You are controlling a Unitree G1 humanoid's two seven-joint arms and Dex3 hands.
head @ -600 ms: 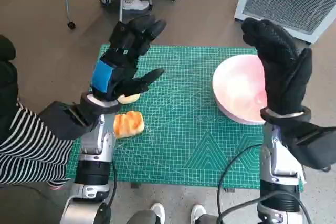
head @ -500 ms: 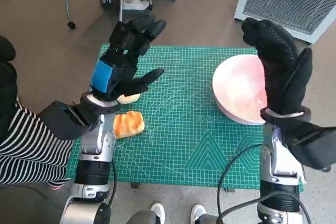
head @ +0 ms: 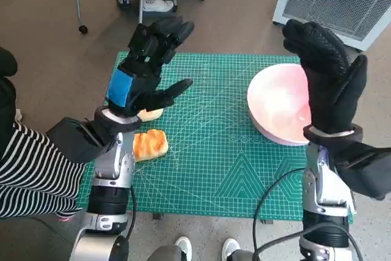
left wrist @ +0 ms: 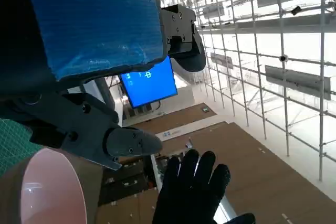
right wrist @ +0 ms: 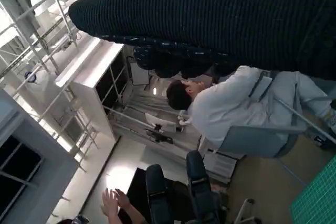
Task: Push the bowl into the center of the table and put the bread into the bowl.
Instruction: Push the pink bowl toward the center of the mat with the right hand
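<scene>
Little change is seen against the earlier head pictures: the left hand is raised very slightly higher and the right hand is shifted a touch toward the right edge, while the bowl and the bread are found where they were.

The left hand is held upright above the left part of the green cutting mat, its blue-taped back turned toward the camera, the fingers spread upward and the thumb pointed toward the mat's middle; nothing is grasped in it. The right hand is likewise lifted, fingers extended and apart, with nothing held, and part of the bowl's right rim is hidden behind it in the head view.

The pink bowl is set at the mat's right side, near the far corner. The orange bread is laid at the left side of the mat, just below the left wrist. A paler piece is seen partly covered under the left hand. In the right wrist view a seated person in white is shown.
</scene>
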